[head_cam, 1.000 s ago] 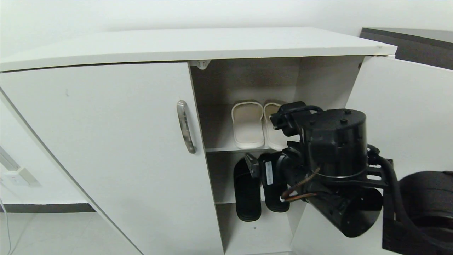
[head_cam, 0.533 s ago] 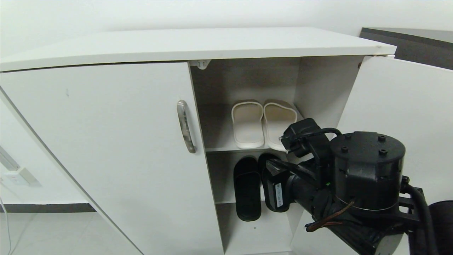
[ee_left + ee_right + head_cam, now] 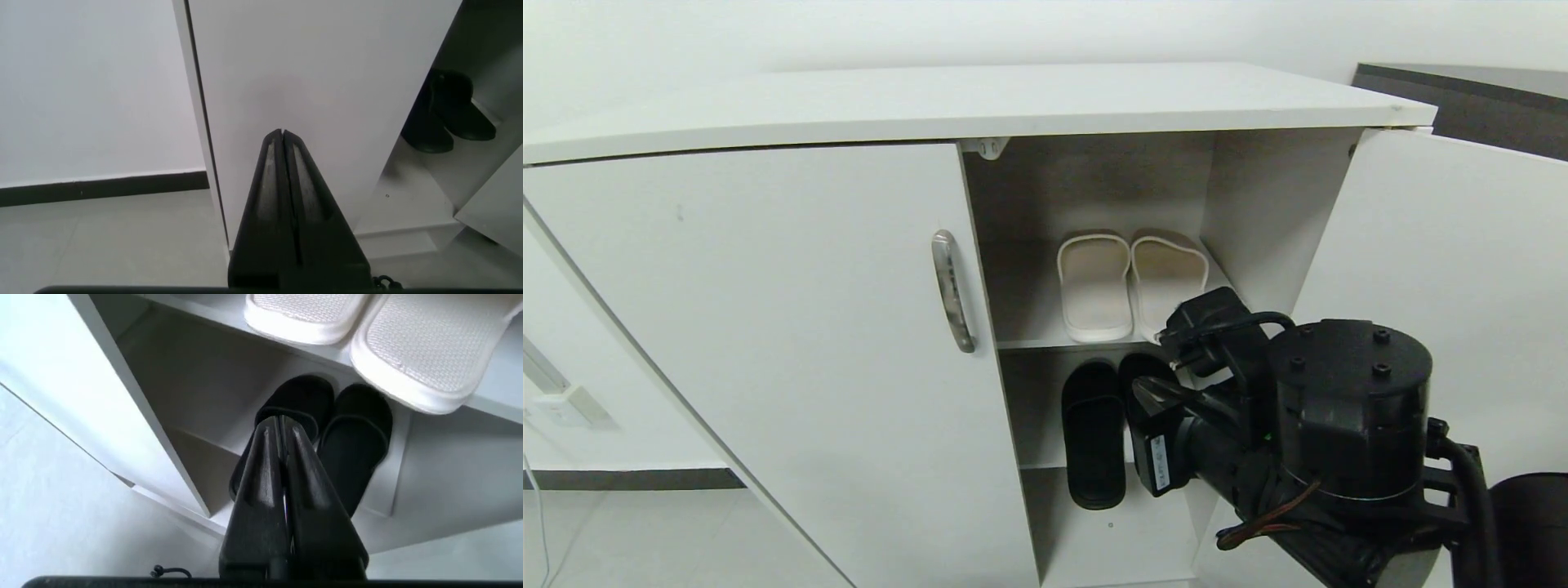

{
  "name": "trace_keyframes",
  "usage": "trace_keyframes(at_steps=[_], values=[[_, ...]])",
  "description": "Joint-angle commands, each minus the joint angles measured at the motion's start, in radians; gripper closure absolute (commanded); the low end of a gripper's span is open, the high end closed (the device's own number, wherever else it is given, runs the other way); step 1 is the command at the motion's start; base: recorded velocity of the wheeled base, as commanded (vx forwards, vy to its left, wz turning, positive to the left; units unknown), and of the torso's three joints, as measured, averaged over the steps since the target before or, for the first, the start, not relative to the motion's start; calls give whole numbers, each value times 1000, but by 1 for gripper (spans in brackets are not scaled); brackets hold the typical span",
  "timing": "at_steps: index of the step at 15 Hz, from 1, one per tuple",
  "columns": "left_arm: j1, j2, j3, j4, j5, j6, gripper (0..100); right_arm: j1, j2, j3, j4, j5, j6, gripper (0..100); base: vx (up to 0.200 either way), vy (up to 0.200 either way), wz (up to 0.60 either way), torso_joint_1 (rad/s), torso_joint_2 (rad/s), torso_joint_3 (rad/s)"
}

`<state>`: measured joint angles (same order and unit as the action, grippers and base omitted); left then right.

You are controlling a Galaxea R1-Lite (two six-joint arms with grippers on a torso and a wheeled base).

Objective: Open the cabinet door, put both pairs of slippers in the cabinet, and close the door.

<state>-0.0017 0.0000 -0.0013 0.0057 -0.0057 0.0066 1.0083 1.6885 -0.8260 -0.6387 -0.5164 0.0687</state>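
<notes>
Open white flat-panel cabinet door (image 3: 1445, 286), right: stiff, probably light on hinges; push near free edge. Right gripper (image 3: 282, 420) jaws together, empty; left gripper (image 3: 282, 135) likewise.

Matt white cabinet (image 3: 972, 98), brushed-metal handle (image 3: 952, 291), textured cream slippers (image 3: 1094, 286).

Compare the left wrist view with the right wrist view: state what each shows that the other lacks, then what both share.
Left wrist view adds the shut left pincer and the dark baseboard. Right wrist view adds the shut right pincer and the white slippers. Both share the black slippers.
</notes>
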Motion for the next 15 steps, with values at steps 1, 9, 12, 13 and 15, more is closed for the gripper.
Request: trace_keyframes(at_steps=[1, 9, 12, 13, 15], values=[[0, 0, 0, 0, 0, 0, 100, 1, 11, 1, -1, -1, 0, 100, -200, 0, 0, 2, 7, -2], [0, 0, 0, 0, -2, 0, 100, 1, 13, 2, -1, -1, 0, 100, -200, 0, 0, 3, 1, 2], [0, 0, 0, 0, -2, 0, 100, 1, 13, 13, -1, 1, 0, 100, -200, 0, 0, 1, -1, 1], [0, 0, 0, 0, -2, 0, 100, 1, 13, 18, -1, 1, 0, 100, -200, 0, 0, 2, 2, -2], [0, 0, 0, 0, -2, 0, 100, -2, 13, 18, -2, 1, 0, 100, -200, 0, 0, -2, 5, 0]])
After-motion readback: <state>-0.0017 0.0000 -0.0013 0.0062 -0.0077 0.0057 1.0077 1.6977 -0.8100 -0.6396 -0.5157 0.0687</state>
